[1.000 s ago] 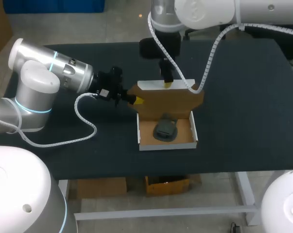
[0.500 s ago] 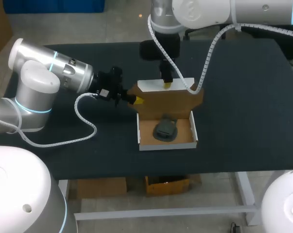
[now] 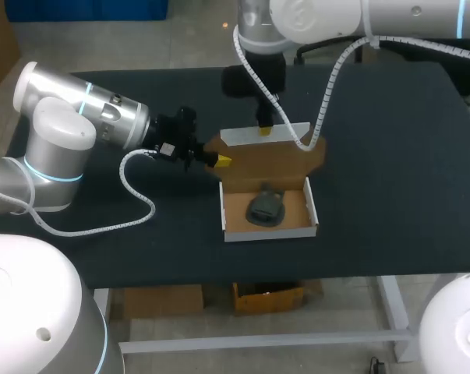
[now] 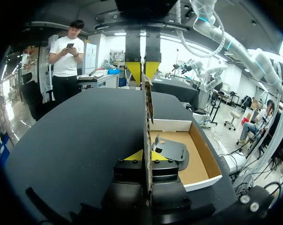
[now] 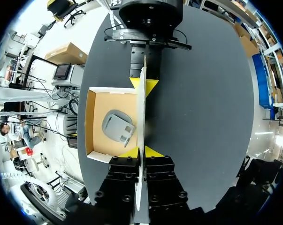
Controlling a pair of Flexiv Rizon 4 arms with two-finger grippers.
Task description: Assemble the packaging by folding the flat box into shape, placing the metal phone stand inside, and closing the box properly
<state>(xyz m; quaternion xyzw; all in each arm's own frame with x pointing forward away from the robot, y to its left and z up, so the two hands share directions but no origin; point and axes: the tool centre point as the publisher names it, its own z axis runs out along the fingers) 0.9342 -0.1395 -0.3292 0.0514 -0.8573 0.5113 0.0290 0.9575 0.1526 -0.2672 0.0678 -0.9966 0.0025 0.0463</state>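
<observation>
Left claw (image 3: pixel 221 161) and right claw (image 3: pixel 264 132) both clamp the upright lid (image 3: pixel 275 160) of the box (image 3: pixel 270 232) holding the phone stand (image 3: pixel 264 209).

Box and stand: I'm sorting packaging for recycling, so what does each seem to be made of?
Box: likely cardboard, matte brown inside and white outside. Its upright lid shows a thin, flat edge in the wrist views. Stand: a thin grey plate with a cut-out and a dull sheen, probably coated metal, though plastic cannot be ruled out by look.
</observation>
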